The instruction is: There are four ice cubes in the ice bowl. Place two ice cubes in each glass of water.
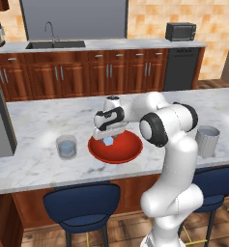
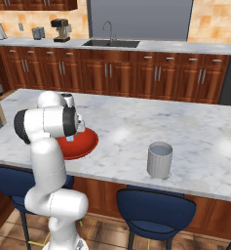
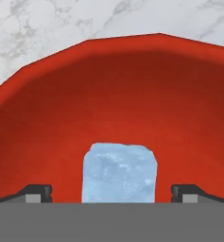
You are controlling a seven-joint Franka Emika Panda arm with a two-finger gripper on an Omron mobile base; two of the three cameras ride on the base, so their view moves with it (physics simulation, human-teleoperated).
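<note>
The red ice bowl [image 1: 128, 149] [image 2: 87, 141] [image 3: 132, 94] sits near the island's front edge. My gripper [image 1: 109, 136] [image 3: 111, 194] reaches down into it, open. One pale-blue ice cube [image 3: 119, 172] [image 1: 108, 141] [image 2: 70, 138] stands between the fingertips [image 3: 38, 193], with red bowl showing in the gap on each side. The other cubes are hidden. The clear glass of water [image 1: 66, 146] stands just left of the bowl. Further right on the counter is the ribbed grey glass [image 1: 207, 141] [image 2: 160, 160].
Blue bar stools [image 1: 82, 202] [image 2: 156, 207] stand under the island's front edge. The back counter carries a sink [image 1: 55, 44], a toaster oven [image 1: 180, 31] and a coffee machine [image 2: 61, 29]. Bare marble [image 2: 151, 122] stretches between the bowl and the ribbed glass.
</note>
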